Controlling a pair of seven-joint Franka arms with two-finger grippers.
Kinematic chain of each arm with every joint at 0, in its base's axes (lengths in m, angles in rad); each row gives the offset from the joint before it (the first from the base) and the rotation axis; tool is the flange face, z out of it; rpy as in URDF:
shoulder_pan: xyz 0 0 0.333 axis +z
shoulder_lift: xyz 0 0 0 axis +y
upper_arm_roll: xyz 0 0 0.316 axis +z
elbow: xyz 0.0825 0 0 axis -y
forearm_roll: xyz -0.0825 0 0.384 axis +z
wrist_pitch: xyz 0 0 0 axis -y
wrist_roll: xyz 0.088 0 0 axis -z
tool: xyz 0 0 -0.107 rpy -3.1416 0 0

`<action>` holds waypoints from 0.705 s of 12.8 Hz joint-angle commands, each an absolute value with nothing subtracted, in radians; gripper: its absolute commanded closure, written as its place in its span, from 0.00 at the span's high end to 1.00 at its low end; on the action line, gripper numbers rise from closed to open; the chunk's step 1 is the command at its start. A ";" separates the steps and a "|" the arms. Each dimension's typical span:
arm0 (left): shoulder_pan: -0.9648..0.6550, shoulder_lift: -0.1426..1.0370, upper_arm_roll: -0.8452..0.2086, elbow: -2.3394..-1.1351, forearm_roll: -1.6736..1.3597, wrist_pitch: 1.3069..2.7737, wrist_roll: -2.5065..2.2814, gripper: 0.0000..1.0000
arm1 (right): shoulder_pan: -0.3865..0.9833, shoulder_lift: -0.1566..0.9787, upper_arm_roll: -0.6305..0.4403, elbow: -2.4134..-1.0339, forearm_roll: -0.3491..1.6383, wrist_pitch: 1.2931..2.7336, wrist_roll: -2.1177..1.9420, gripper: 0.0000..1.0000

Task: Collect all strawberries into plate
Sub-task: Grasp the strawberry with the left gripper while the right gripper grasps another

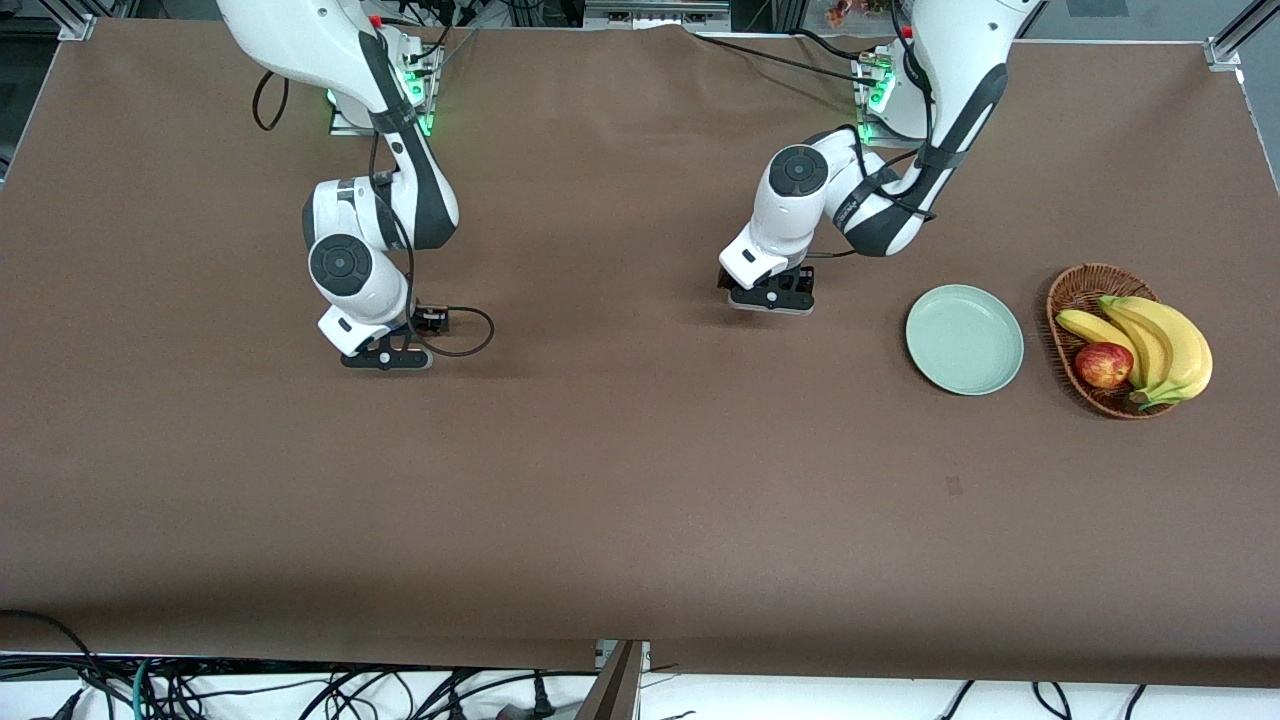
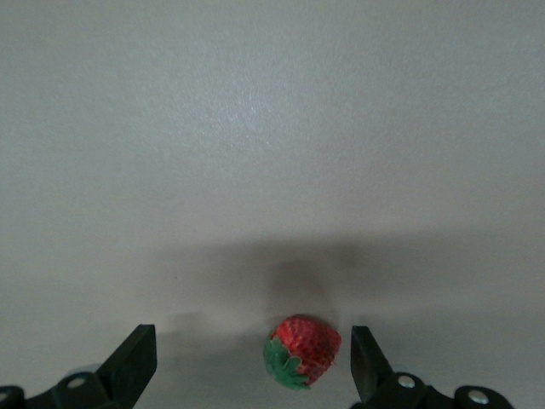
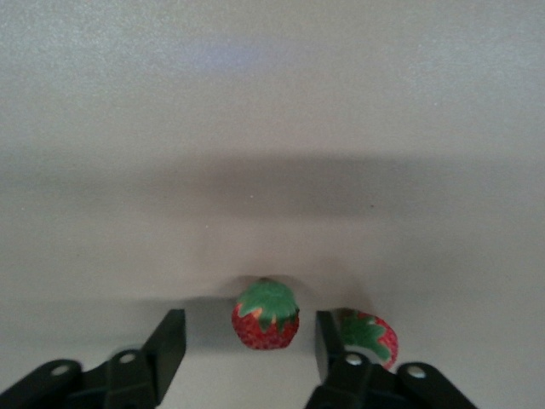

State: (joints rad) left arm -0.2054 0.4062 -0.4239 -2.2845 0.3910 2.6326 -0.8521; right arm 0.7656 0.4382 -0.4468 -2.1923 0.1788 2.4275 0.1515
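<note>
Strawberries are hidden under the grippers in the front view and show only in the wrist views. The left gripper (image 2: 247,362) sits low over the brown table cover (image 1: 640,500), at about nine o'clock from the round pale mint-green plate (image 1: 965,339), and its black fingers (image 2: 134,358) stand wide apart around one small red strawberry with a green leafy cap (image 2: 302,351); the berry lies on the cover nearer one finger than the other and neither finger touches it. The right gripper (image 3: 251,345) is down near the right arm's end of the table, well apart from the plate, with its fingers (image 3: 170,341) partly closed around a second small red strawberry, cap uppermost (image 3: 266,314); narrow gaps show on both sides of the berry, so it is not gripped. A third red strawberry (image 3: 370,336) lies just beside one of those fingers, outside the gap and partly hidden by it. The plate holds nothing. At three o'clock from the plate, just beside it, a brown wicker basket (image 1: 1075,285) holds a bunch of yellow bananas (image 1: 1160,345) and a red-yellow apple (image 1: 1103,365).
</note>
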 commanded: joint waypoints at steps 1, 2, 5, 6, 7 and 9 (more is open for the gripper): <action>-0.221 0.420 -0.431 -2.275 0.419 2.632 -0.897 1.00 | 0.770 0.416 -0.448 -2.246 0.202 2.489 0.095 0.56; -0.221 0.428 -0.431 -2.275 0.419 2.631 -0.900 0.98 | 0.770 0.417 -0.448 -2.247 0.202 2.493 0.094 0.53; -0.224 0.431 -0.431 -2.273 0.419 2.631 -0.942 0.42 | 0.770 0.417 -0.448 -2.247 0.203 2.493 0.092 0.34; -0.225 0.433 -0.431 -2.272 0.419 2.631 -0.951 0.32 | 0.770 0.413 -0.448 -2.247 0.204 2.491 0.094 0.27; -0.225 0.434 -0.431 -2.272 0.419 2.629 -0.957 0.25 | 0.772 0.408 -0.448 -2.244 0.204 2.490 0.094 0.19; -0.225 0.437 -0.433 -2.269 0.419 2.629 -0.959 0.13 | 0.772 0.403 -0.440 -2.234 0.233 2.482 0.094 0.15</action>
